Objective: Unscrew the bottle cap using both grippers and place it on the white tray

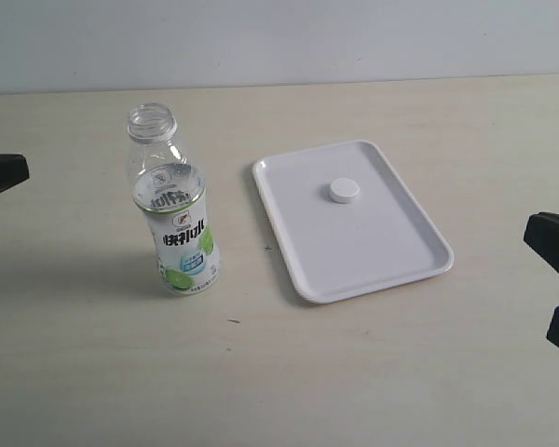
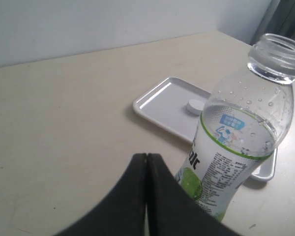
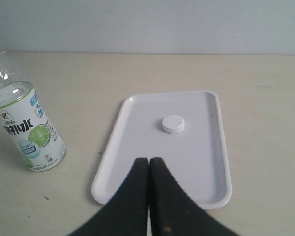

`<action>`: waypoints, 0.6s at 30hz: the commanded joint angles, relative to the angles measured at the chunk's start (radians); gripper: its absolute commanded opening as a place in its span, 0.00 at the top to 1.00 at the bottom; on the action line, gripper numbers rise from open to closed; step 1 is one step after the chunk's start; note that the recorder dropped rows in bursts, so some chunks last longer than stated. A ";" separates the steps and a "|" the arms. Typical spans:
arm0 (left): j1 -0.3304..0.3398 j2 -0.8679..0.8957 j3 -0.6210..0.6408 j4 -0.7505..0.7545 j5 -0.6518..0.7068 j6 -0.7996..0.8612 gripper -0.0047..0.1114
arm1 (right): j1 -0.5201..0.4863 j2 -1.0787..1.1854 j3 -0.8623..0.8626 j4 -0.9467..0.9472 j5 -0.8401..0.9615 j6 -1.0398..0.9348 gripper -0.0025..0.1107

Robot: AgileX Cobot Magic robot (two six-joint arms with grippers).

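Observation:
The bottle (image 1: 174,219) stands upright on the table with its neck open and no cap on it; the left wrist view shows the bottle (image 2: 238,147) close by, and the bottle (image 3: 27,130) also shows in the right wrist view. The bottle cap (image 1: 345,191) lies flat on the white tray (image 1: 391,261), seen too as the cap (image 3: 173,124) on the tray (image 3: 137,162) and the cap (image 2: 194,106) on the tray (image 2: 157,105). My left gripper (image 2: 146,157) is shut on nothing, apart from the bottle. My right gripper (image 3: 148,161) is shut and empty, off to the right of the tray.
A beige table (image 1: 373,372) runs back to a pale wall. At the left edge of the exterior view a black piece of the left arm (image 1: 2,172) shows, and at the right edge black parts of the right arm (image 1: 557,242).

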 commanded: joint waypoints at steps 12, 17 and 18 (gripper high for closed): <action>0.006 -0.007 0.005 0.033 -0.015 -0.010 0.96 | 0.003 -0.004 0.003 -0.006 -0.006 0.000 0.98; 0.006 -0.007 0.005 0.033 -0.015 -0.010 0.96 | 0.003 -0.004 0.003 -0.006 -0.006 0.000 0.98; 0.006 -0.007 0.005 0.033 -0.015 -0.010 0.96 | 0.003 -0.004 0.003 -0.006 -0.006 0.000 0.98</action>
